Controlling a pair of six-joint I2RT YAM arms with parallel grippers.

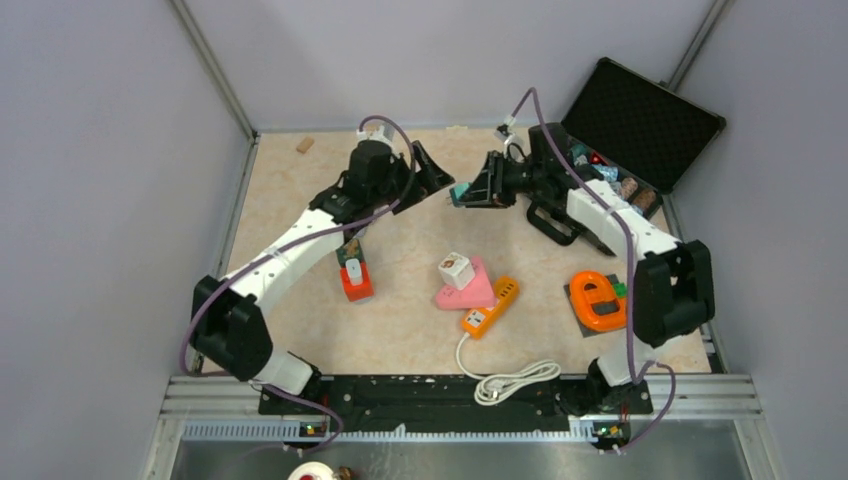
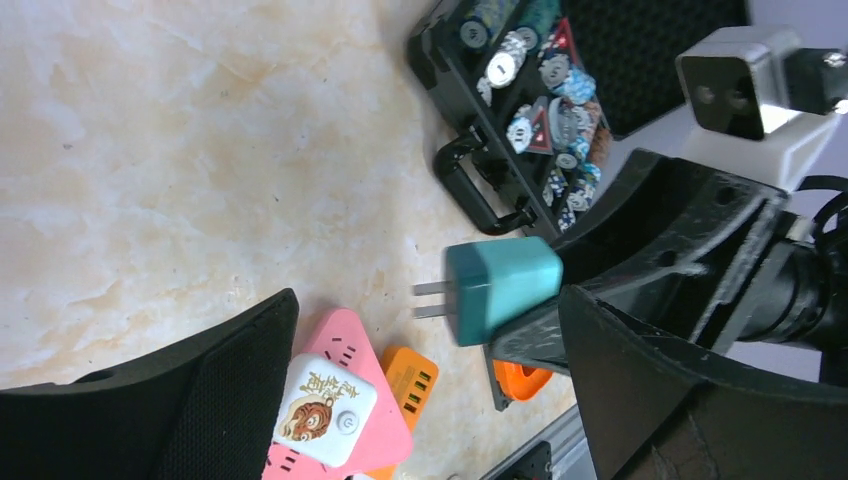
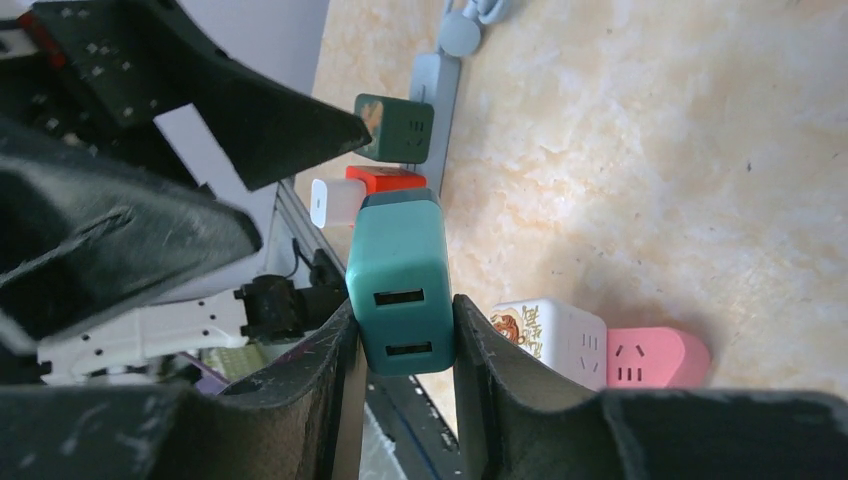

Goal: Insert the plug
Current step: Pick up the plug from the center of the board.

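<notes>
Holds the teal plug (image 3: 395, 250) pinched by its sides in the right gripper (image 3: 405, 312), off the table and beyond the pink socket block (image 1: 472, 290), prongs aimed at the left gripper (image 1: 431, 177), spread wide and empty, likewise beyond that block and to its left.

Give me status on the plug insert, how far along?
Done: the teal plug is clamped in the right gripper, off the table. In hand: it hangs in the air, prongs bare, pointing toward the open left gripper. Left: the insertion itself; the pink power strip and orange power strip lie below, the plug at neither.
</notes>
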